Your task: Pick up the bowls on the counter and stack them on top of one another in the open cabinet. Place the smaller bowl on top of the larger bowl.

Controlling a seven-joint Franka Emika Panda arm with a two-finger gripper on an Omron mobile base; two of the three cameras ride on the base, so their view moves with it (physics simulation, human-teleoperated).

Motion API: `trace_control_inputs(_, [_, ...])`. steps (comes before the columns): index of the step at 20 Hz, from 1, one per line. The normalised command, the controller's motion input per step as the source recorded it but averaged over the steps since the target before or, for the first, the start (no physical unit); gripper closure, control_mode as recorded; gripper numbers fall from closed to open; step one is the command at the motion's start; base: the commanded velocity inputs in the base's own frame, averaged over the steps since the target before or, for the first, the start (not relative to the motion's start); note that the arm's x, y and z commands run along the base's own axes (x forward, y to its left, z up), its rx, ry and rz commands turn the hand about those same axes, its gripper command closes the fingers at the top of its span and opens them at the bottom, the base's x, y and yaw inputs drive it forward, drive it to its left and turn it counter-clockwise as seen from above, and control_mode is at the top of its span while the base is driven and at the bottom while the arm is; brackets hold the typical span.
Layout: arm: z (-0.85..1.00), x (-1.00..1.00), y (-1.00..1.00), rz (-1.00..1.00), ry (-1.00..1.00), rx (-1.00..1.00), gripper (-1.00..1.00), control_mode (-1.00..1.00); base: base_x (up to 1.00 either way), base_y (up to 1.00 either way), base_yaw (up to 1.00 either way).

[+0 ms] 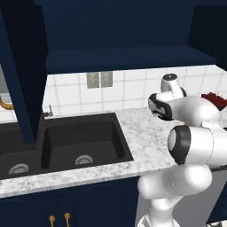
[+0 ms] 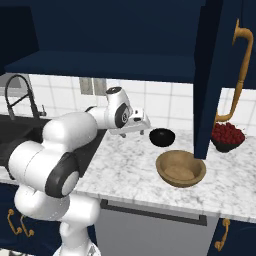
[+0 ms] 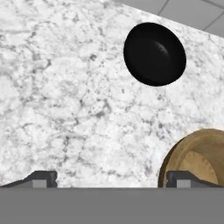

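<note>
Your wooden bowl (image 2: 180,168) sits upright on the marble counter (image 2: 125,167), near its front edge and just below the lower end of the open cabinet door (image 2: 207,75). In the hand view the same bowl (image 3: 199,159) shows at the lower right, with its rim right behind the right fingertip (image 3: 183,178), so it lies off to one side of the hand and not between the fingers.

The black bowl (image 2: 162,136) stands further back towards the tiled wall, apart from the wooden one and closer to the hand. In the hand view you see it (image 3: 154,54) at the upper right, well clear of both tips, with bare marble between it and the fingers.

Your gripper (image 2: 134,131) hangs over the counter just left of the black bowl in the right base view, pointing down and across the slab. Its fingers stand wide apart, one tip (image 3: 41,178) at the lower left of the hand view and the other at the lower right, with only speckled marble showing between them (image 3: 112,179).

A third bowl, dark with a heap of red on top (image 2: 226,136), rests on the counter to the right, partly hidden by the door; in the left base view it (image 1: 215,99) peeps out behind the arm.

Above everything runs the navy cabinet shelf (image 2: 100,65). The black double sink (image 1: 66,142) lies to the left of the arm
</note>
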Motion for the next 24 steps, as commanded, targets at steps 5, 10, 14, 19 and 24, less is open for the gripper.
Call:
trace_control_inputs(5, [-0.47, 0.33, -0.38, -0.01, 0.11, 0.0, -1.0, -1.0, 0.0, 0.0, 0.0])
trace_control_inputs(10, [-0.07, 0.27, -0.32, 0.0, 0.0, 0.0, -1.0, -1.0, 0.0, 0.0, 0.0])
trace_control_inputs(14, [-0.21, 0.34, -0.19, 0.0, 0.0, 0.0, -1.0, -1.0, 0.0, 0.0, 0.0])
trace_control_inputs(19, [-0.32, 0.48, 0.0, 0.0, 0.0, 0.0, -1.0, -1.0, 0.0, 0.0, 0.0])
trace_control_inputs(24, [-0.3, 0.49, -0.1, 0.0, 0.0, 0.0, -1.0, -1.0, 0.0, 0.0, 0.0])
